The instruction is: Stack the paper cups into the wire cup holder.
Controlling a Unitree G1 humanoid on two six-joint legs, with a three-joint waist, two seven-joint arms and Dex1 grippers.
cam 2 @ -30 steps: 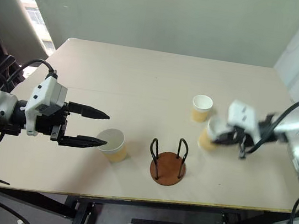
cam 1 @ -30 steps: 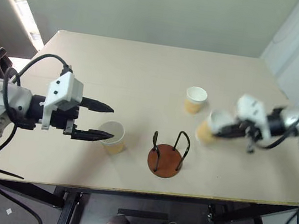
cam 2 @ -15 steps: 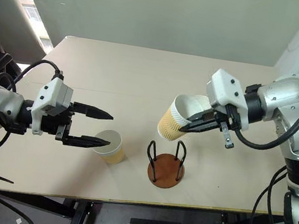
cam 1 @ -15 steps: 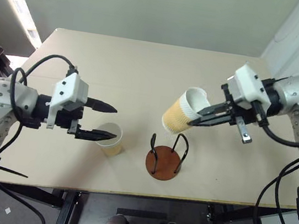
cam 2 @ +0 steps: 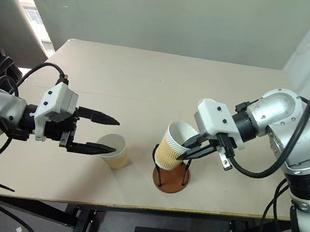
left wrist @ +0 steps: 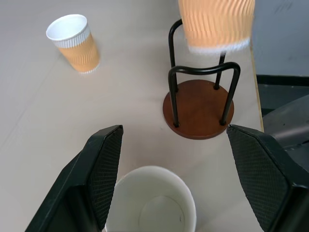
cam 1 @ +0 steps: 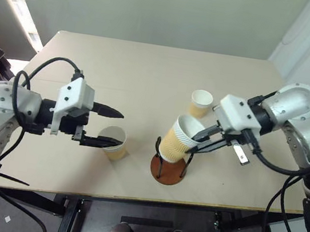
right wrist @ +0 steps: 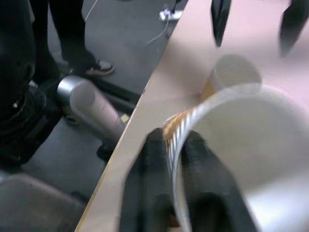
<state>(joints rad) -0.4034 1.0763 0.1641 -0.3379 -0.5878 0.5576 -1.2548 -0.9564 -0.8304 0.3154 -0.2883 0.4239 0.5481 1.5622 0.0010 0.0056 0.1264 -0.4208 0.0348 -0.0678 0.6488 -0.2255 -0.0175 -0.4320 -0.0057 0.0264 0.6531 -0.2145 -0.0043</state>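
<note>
No cup sits fully in the wire cup holder (cam 1: 170, 167) yet, so the task looks to be at its first placement, with 3 cups to go. The right end effector (cam 1: 202, 141) is clenched on the rim of 1 paper cup (cam 1: 176, 139), 1 finger inside the mouth and 1 outside the wall, as the right wrist view shows. That held cup is tilted, its mouth leaning toward the right arm, and its lower end hangs at the tops of the black wire hoops, well above the reddish-brown disc base; whether it touches the wire cannot be told. It probably needs to be straightened and lowered before it is let go.

The other 2 cups stand upright on the counter (cam 1: 149, 75). The near cup (cam 1: 115, 142) stands beside the holder on the robot's left, and the left end effector (cam 1: 107, 126) is released wide, its fingers level with the cup's rim and reaching to either side of it without closing. The far cup (cam 1: 200, 103) stands behind the holder, near the right arm but apart from both end effectors.
</note>
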